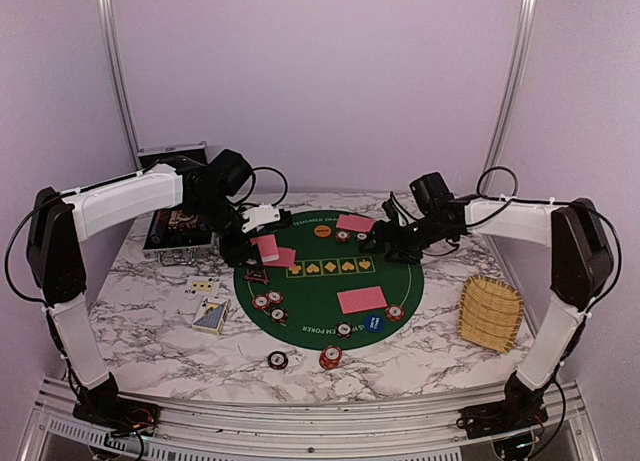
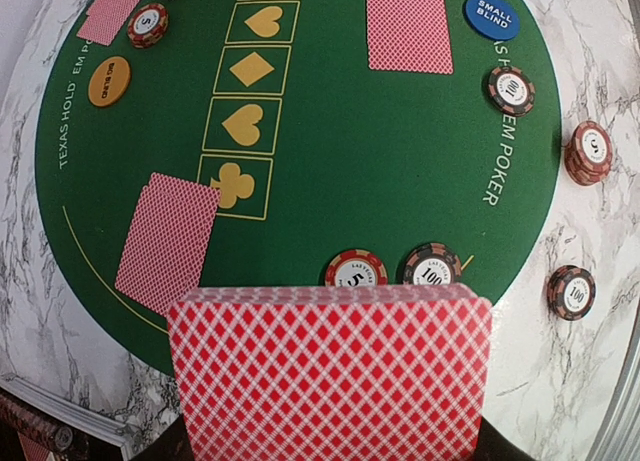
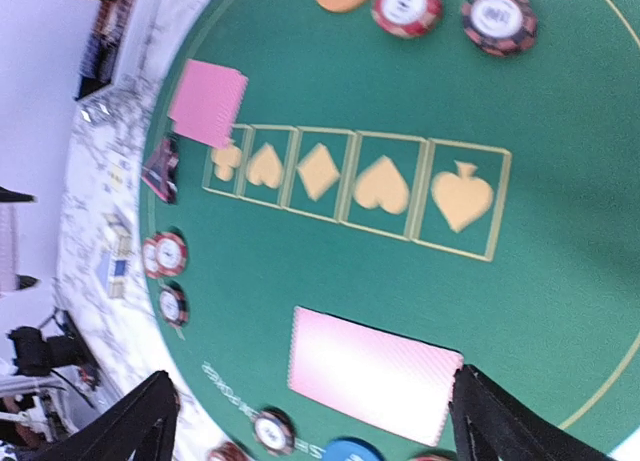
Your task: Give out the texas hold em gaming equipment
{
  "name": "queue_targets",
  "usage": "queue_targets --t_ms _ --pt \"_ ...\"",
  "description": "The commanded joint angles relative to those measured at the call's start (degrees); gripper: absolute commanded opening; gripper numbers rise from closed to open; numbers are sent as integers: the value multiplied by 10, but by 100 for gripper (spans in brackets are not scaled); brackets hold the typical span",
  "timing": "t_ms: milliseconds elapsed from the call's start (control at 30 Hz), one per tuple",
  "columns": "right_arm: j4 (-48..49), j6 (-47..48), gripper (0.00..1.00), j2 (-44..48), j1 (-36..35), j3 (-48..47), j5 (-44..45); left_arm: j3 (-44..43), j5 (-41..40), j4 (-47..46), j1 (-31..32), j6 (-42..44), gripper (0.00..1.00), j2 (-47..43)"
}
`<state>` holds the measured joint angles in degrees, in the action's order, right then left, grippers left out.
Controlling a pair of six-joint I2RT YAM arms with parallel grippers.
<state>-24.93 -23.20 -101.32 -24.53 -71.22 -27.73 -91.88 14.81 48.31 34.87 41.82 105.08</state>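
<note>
Red-backed cards fill the near edge of the left wrist view. They are clamped by their sides in the left hand, backs toward the camera so the faces stay hidden, above the left rim of the green mat. Just beyond, a dealt pair lies beside the club box, probably one seat's share. Right hand hovers empty over the mat's far right, fingers wide apart, likely ready to move chips.

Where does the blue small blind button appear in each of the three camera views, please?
Top external: the blue small blind button lies at the near edge of the green mat, right of centre.
Left wrist: top right, beside red-backed cards.
Right wrist: cut off by the bottom edge, near centre.
Shared landmark: the row of yellow suit boxes.
</note>
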Motion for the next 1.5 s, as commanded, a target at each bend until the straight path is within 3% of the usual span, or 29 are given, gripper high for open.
queue_targets --t_ms 0,267,833,1467 --pt "131 -106 96 -8 -47 -28 -92 -18 14 12 0 5 0 -9" --pt "271 -218 99 -97 -120 -108 -165 -21 14 11 2 1 0 -10" --pt "417 -340 95 -217 -173 -173 -231 -19 17 11 3 -1 0 -15" --pt "454 -412 87 -332 -197 -275 -250 -24 19 12 6 -2 0 -16"
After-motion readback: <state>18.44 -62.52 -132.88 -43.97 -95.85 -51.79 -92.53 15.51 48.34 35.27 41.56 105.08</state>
